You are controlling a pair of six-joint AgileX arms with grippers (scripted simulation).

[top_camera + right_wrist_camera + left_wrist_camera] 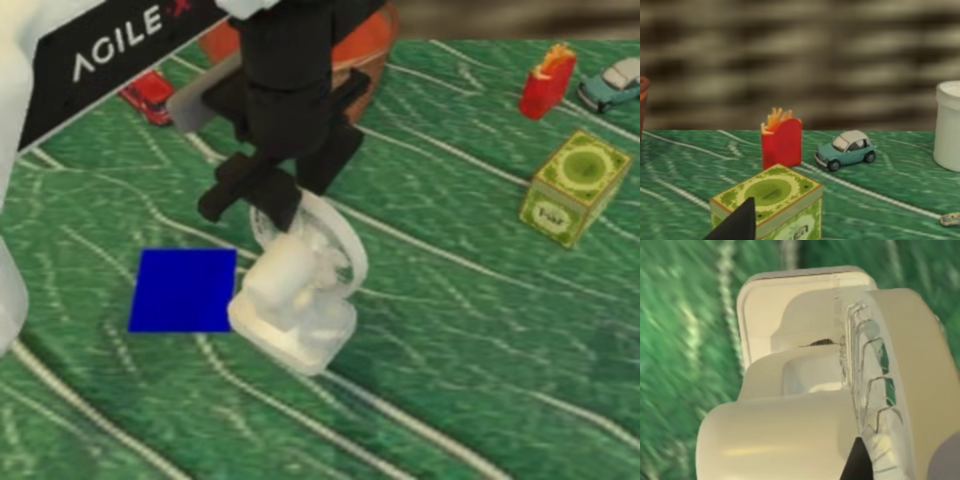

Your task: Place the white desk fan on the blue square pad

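The white desk fan (pixel 300 290) stands tilted just right of the blue square pad (pixel 185 290), with its base (pixel 292 328) at the pad's right edge. My left gripper (pixel 272 205) reaches down from the far side and is shut on the fan's round grille head. In the left wrist view the fan (pixel 805 390) fills the picture, and one black fingertip (pixel 857 462) sits between the motor housing and the grille ring. My right gripper (pixel 737 225) stays parked out of the top view, off to the table's right.
A red toy car (pixel 150 95) and an orange pot (pixel 365 45) lie behind the left arm. At the far right are a red fries box (pixel 548 82), a teal car (pixel 612 82) and a green tin (pixel 575 187). A white container (pixel 947 125) stands beyond.
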